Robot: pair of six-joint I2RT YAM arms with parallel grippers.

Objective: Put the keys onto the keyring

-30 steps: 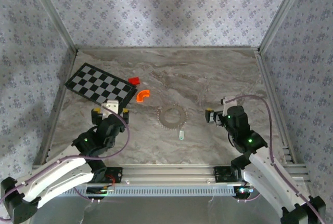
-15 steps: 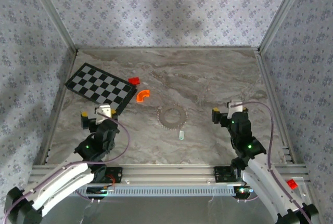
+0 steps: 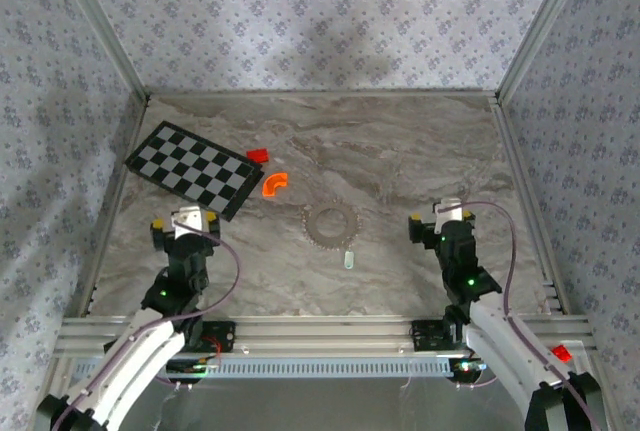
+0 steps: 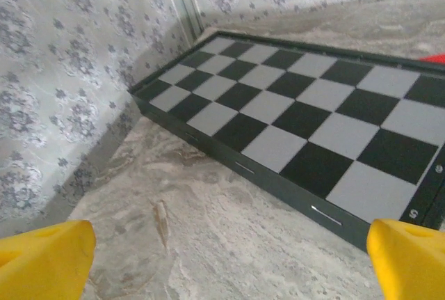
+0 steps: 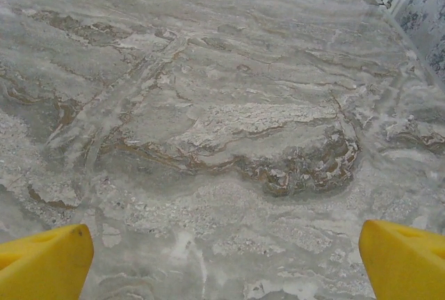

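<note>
My left end effector and right end effector are spread wide, holding nothing — the tiny key lies flat on the desk just beside the ring, so a clumsy grab could flick it away.

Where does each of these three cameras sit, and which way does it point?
Top external: above and behind the arms, looking down at the marble table, keyring and key; both arms show.
Left wrist: on the left arm, facing the checkerboard; its yellow fingertips show.
Right wrist: on the right arm, facing the marble; its yellow fingertips show.
Shared: top and left wrist both see the checkerboard.
</note>
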